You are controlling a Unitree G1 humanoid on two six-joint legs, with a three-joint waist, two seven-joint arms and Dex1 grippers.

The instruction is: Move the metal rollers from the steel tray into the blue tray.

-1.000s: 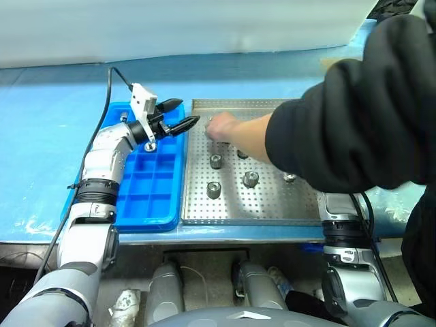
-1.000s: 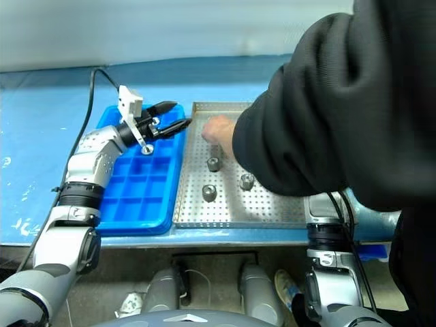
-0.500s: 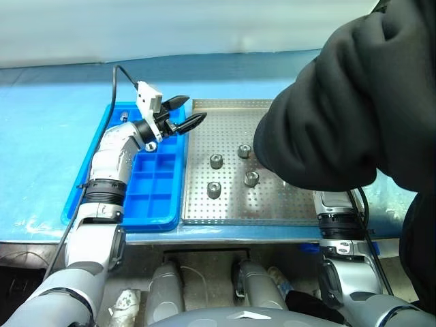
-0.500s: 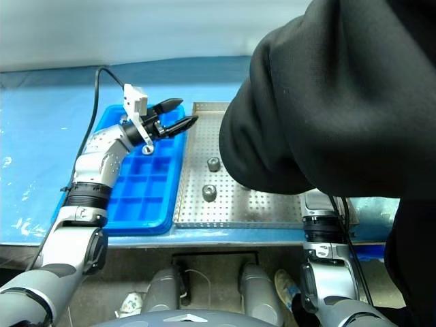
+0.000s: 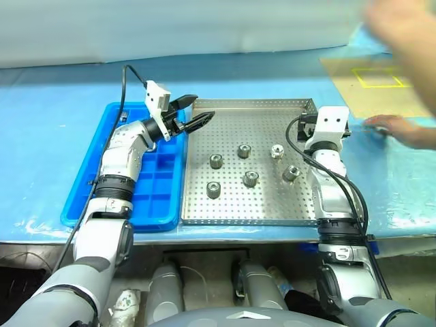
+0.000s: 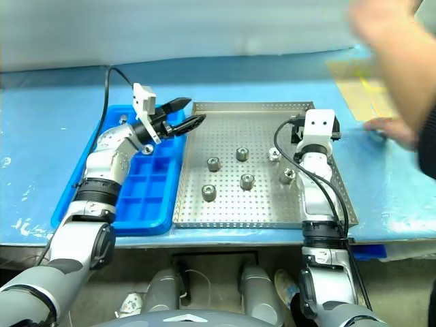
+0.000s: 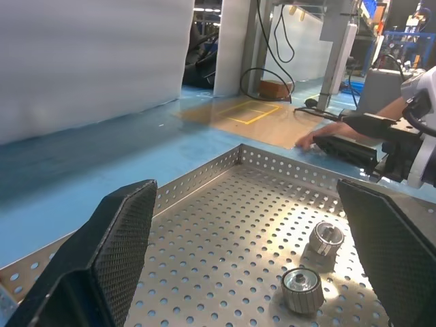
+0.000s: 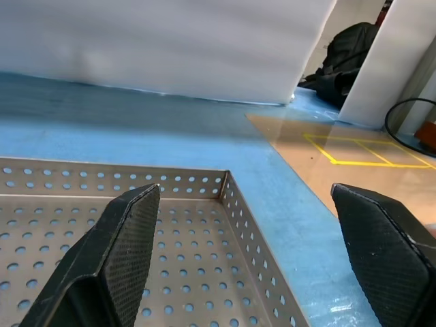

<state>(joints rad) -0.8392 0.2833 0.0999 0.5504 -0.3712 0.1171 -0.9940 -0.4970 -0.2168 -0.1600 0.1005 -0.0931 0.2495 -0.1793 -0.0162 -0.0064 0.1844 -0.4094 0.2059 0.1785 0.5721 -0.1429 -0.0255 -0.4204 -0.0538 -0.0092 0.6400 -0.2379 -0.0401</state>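
On the blue table (image 5: 41,136), the steel tray (image 5: 272,197) holds six metal rollers (image 5: 251,178), both grippers' jaws spread, empty.

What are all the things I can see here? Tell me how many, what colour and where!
metal rollers: six, shiny silver, spread over the steel tray's floor
steel tray: one, silver with holes, middle of the table
blue tray: one, bright blue with compartments, beside the steel tray's left edge
table cover: one, blue, under both trays
person's hands: two, one resting right of the steel tray, one raised above the table
left gripper: black fingers open, over the trays' shared edge
right gripper: black fingers open, over the steel tray's far right corner
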